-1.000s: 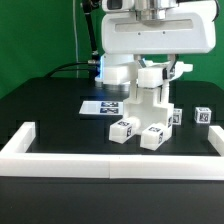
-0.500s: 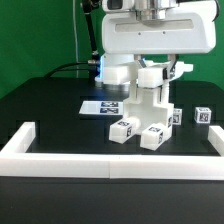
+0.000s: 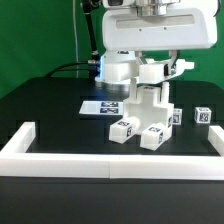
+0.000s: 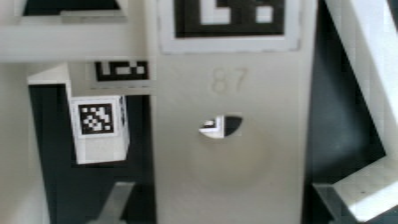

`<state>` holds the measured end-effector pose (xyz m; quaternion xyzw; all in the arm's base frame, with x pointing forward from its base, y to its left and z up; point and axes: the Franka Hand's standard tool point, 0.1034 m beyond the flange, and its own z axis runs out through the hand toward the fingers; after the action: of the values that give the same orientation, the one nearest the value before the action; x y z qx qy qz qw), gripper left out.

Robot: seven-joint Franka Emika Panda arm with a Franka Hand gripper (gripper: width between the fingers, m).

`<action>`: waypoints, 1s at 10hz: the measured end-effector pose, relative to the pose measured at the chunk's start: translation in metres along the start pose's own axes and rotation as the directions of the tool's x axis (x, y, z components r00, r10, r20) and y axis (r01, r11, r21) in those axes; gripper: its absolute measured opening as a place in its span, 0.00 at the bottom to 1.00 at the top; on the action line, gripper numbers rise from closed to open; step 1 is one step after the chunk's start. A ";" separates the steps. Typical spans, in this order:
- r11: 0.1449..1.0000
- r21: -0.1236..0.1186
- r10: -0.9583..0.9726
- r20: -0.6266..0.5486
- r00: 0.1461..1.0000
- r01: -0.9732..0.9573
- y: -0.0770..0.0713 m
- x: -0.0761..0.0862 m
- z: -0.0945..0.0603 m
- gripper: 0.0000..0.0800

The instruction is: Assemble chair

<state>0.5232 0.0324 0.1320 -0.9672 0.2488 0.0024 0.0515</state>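
My gripper (image 3: 151, 62) hangs over the middle of the table, shut on a white chair part (image 3: 150, 73) that is held just above the partly built chair (image 3: 143, 102). In the wrist view this part is a flat slab (image 4: 222, 150) with a small hole and black-and-white tags. It runs between the two fingers of my gripper (image 4: 231, 205). A dark finger (image 4: 352, 200) shows on one side of it. Two tagged legs of the chair stick out at its front.
The marker board (image 3: 104, 105) lies flat to the exterior view's left of the chair. Small tagged pieces (image 3: 203, 116) (image 3: 175, 117) sit at the exterior view's right. A long white rail (image 3: 110, 160) borders the front and sides. The robot base stands behind.
The hand and the held part have shifted very slightly upward. The grip is unchanged and the loose pieces have not moved.
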 end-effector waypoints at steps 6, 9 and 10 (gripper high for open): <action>1.000 -0.008 -0.004 0.000 1.000 0.004 0.000 -0.006 0.008 0.36; 1.000 -0.007 0.000 -0.001 1.000 0.000 -0.001 -0.007 0.008 0.36; 1.000 -0.007 0.004 0.000 1.000 -0.004 -0.003 -0.010 0.008 0.36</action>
<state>0.5163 0.0403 0.1245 -0.9669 0.2506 0.0034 0.0480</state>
